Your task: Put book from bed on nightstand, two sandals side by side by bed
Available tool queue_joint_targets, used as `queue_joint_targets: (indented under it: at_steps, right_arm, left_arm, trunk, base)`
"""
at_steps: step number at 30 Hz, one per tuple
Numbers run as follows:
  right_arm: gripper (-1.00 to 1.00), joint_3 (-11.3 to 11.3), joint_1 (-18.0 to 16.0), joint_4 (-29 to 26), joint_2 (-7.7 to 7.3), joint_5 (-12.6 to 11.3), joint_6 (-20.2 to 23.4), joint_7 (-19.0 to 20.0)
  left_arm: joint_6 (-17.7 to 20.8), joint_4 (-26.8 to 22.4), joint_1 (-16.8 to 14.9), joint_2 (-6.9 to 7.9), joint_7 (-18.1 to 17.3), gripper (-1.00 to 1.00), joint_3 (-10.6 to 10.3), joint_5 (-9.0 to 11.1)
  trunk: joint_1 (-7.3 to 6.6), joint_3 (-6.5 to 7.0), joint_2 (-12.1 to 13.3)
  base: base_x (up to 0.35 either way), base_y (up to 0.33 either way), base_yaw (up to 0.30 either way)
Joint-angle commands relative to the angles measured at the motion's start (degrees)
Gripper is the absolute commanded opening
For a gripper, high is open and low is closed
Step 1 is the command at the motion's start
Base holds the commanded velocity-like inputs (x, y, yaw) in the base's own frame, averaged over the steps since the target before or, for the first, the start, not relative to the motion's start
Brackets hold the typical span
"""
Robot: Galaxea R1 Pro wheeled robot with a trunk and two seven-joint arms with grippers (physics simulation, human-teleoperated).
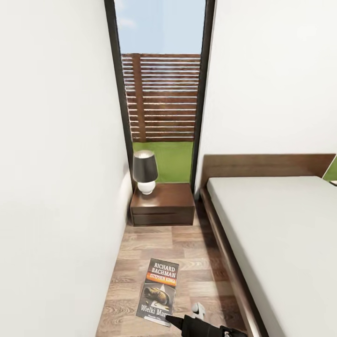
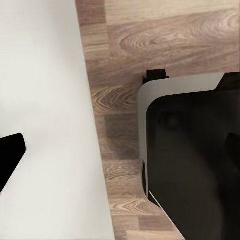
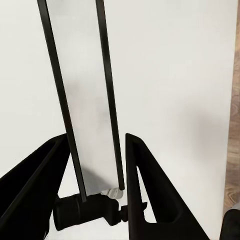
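- The book (image 1: 159, 286) is held up in my right gripper, above the floor (image 1: 187, 243).
- My right gripper (image 3: 95, 185) is closed on the book.
- Left jaws: I cannot tell.

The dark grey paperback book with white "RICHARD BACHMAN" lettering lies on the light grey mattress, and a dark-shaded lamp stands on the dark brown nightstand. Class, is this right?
Not quite. The head view shows the dark grey paperback book held in the right gripper above the wood plank floor, not lying on the light grey mattress. The dark-shaded lamp does stand on the dark brown nightstand.
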Motion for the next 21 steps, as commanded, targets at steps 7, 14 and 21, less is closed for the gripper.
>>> queue_joint_targets:
  at_steps: [7,14,21]
  right_arm:
    - [-1.0,0.12,-0.05,-0.04,-0.02,-0.79,0.56,-0.03]
    - [-1.0,0.12,-0.05,-0.08,-0.02,-0.79,0.56,0.03]
    - [-1.0,0.09,-0.05,-0.46,-0.2,-0.84,0.6,0.33]
  left_arm:
    - [0.36,-0.16,-0.01,0.02,0.13,1.0,-0.49,0.38]
    - [0.36,-0.16,-0.01,0.02,0.12,1.0,-0.49,0.38]
    - [0.36,-0.16,-0.01,0.02,0.14,1.0,-0.51,0.38]
  trunk:
    - [0.06,-0.11,-0.11]
    - [0.06,-0.11,-0.11]
    - [0.06,-0.11,-0.11]
  base:
    - [0.323,0.012,0.0]
    - [0.324,0.003,0.0]
    - [0.325,0.001,0.0]
